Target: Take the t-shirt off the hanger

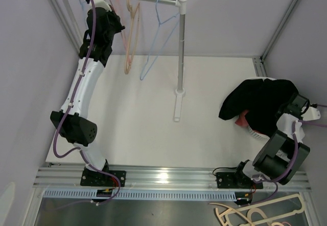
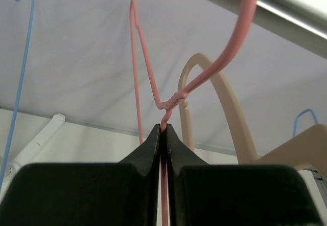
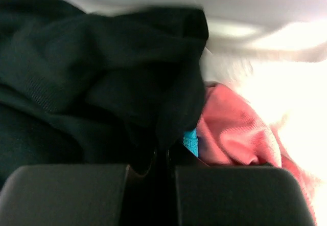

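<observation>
The left gripper point(image 2: 163, 134), black fingers pressed together, pinches the thin salmon-pink wire hanger point(image 2: 173, 100) just below its twisted neck. The hanger's hook curves up to the shiny round metal rail point(image 2: 291, 8) of the clothes rack. The hanger is bare. Its long axis hangs downward from the rail, between a thick beige moulded hanger point(image 2: 230, 106) and a slim blue wire hanger point(image 2: 20, 67).

The soft black cotton t-shirt point(image 1: 258, 100) lies well apart from the hanger, crumpled in a limp heap at the right edge of the white table point(image 1: 143, 129). It lies under the right gripper point(image 3: 163, 157). Seen from the wrist, this gripper's black finger bases sit close together and a dark fold runs down between them, so it appears to be nipping the cloth, though black on black blurs the tips. A ribbed coral-pink garment point(image 3: 235, 131) lies just beside the t-shirt and partly under it.

The right arm is by far the nearer to the t-shirt, while the left is stretched up to the rail at the far corner. Judging by this, shirt and hanger are already parted. What remains likely turns on the hook seating over the rail before the left fingers let go.
</observation>
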